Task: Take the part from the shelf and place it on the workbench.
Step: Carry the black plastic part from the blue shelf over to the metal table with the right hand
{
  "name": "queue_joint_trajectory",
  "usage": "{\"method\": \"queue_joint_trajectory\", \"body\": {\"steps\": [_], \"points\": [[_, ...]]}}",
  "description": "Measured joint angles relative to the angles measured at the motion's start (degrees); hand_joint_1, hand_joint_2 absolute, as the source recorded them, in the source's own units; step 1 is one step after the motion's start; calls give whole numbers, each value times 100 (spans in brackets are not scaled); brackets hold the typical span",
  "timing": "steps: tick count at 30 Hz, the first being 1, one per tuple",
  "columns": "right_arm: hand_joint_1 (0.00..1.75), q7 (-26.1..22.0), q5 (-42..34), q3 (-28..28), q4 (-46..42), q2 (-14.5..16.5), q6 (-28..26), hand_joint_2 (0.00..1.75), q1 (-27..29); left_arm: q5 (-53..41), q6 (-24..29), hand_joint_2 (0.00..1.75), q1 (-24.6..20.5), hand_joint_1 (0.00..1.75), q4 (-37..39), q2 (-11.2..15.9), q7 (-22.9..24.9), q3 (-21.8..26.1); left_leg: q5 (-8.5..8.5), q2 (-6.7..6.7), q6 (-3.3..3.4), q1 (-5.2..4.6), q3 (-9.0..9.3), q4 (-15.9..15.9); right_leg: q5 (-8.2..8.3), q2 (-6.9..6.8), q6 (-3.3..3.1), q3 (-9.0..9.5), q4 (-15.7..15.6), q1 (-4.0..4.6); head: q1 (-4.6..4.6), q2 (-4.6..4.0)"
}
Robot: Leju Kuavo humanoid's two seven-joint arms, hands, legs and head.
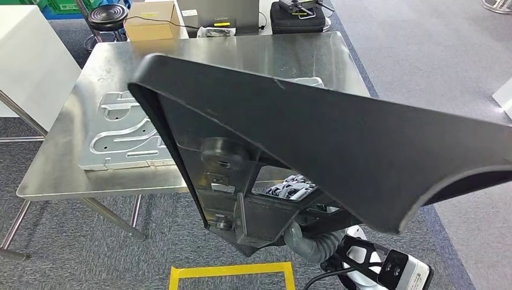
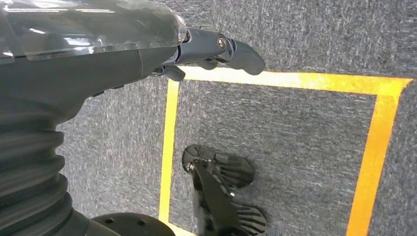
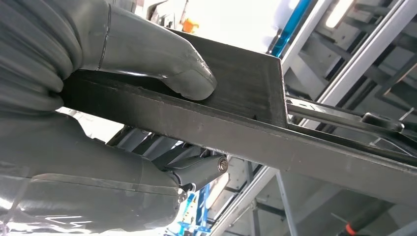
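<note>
- Part [image 1: 338,139]: large flat black panel with a curled lip along one edge and ribs and round bosses on its underside. It is held aloft and tilted, above the near edge of the tabletop [image 1: 60,175].
- Its edge is pinched by the right robot hand [image 3: 123,64], thumb on top.

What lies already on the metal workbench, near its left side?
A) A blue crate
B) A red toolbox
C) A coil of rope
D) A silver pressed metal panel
D: a silver pressed metal panel lies flat on the workbench, behind the black part that the right hand holds.
</note>
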Motion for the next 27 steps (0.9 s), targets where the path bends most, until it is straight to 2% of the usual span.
{"method": "queue_joint_trajectory", "body": {"steps": [1,2,3,4,6,7,8,11,12,13,14,16,17,18,19,20,21,23,24,27], "points": [[175,-2,-12,-7,9,0,7,175,-1,-1,-2,175,10,0,0,0,1,2,-132,1,-28,17,-236,290,-48,4,-6,48,0,-2,0,0],[175,-9,-22,-13,21,0,17,175,6,-1,-2,175,23,0,0,1,1,6,-207,3,-52,32,-413,442,-99,12,-2,103,1,-5,0,0],[175,-23,-32,-16,36,0,30,175,18,0,-1,175,34,0,0,1,1,11,-179,5,-68,44,-507,417,-155,20,7,171,1,-10,0,0],[175,-46,-40,-21,52,0,45,175,33,1,1,175,40,0,0,2,-1,20,-17,8,-80,55,-512,209,-217,27,21,252,1,-16,0,0],[175,-109,-44,-40,94,0,90,175,59,3,9,175,48,0,0,2,-4,43,574,18,-77,66,-388,-491,-354,27,66,423,10,-20,1,0],[175,-144,-35,-54,119,1,115,175,71,5,16,175,49,0,0,1,-6,60,755,24,-55,59,-333,-757,-413,28,96,480,11,-16,1,0],[175,-176,-22,-68,143,2,137,175,85,11,27,175,50,0,0,0,-7,74,887,28,-17,47,-299,-913,-463,28,135,520,9,-11,1,0],[175,-264,44,-101,201,11,193,175,163,41,54,175,50,0,0,-6,0,104,900,22,123,36,-210,-982,-508,26,243,573,69,-7,1,0],[175,-285,63,-110,213,14,214,175,182,48,57,175,50,0,0,-9,1,112,887,18,163,44,-161,-1007,-503,22,268,522,212,-13,1,0],[175,-299,74,-119,223,16,228,175,193,51,57,175,46,0,0,-13,1,120,871,16,197,49,-110,-1027,-529,18,295,394,445,-19,1,0],[175,-302,83,-129,234,19,238,175,203,52,57,175,42,0,0,-16,-1,127,844,15,222,51,-71,-1045,-597,14,319,183,777,-29,1,0],[175,-303,91,-155,256,21,257,175,231,52,57,175,38,0,0,-15,-1,137,765,12,253,45,-1,-1050,-870,14,357,-335,1453,-33,1,0],[175,-300,102,-173,268,25,269,175,245,52,57,175,40,0,0,-15,-2,142,723,9,256,41,47,-1049,-979,13,364,-534,1634,-34,2,0],[175,-296,121,-199,277,33,273,175,250,52,57,175,43,0,0,-15,-5,146,679,7,256,36,109,-1048,-985,13,360,-649,1642,-33,2,0],[175,-291,151,-240,283,46,262,175,246,52,57,175,45,0,0,-15,-12,154,634,3,253,29,179,-1048,-855,12,341,-670,1468,-28,1,0],[175,-286,187,-298,286,60,235,175,233,52,57,175,43,0,0,-16,-22,163,589,0,249,22,252,-1049,-600,12,306,-614,1148,-17,2,0],[175,-280,226,-369,286,73,195,175,214,52,57,175,43,0,1,-23,-34,174,541,-4,242,16,313,-1053,-268,11,248,-533,764,3,2,0],[175,-251,272,-529,293,93,97,175,151,45,57,175,30,0,2,-44,-47,199,453,-28,194,-2,388,-1063,131,24,145,-413,256,46,3,0],[175,-227,266,-626,318,101,61,175,85,32,55,175,23,0,2,-53,-49,211,436,-34,161,-10,407,-1045,210,36,112,-393,156,59,3,0],[175,-181,143,-1043,566,117,66,175,-339,-22,37,175,1,0,2,-48,-50,235,394,-19,68,-21,440,-939,242,58,65,-307,75,26,2,0]]}}
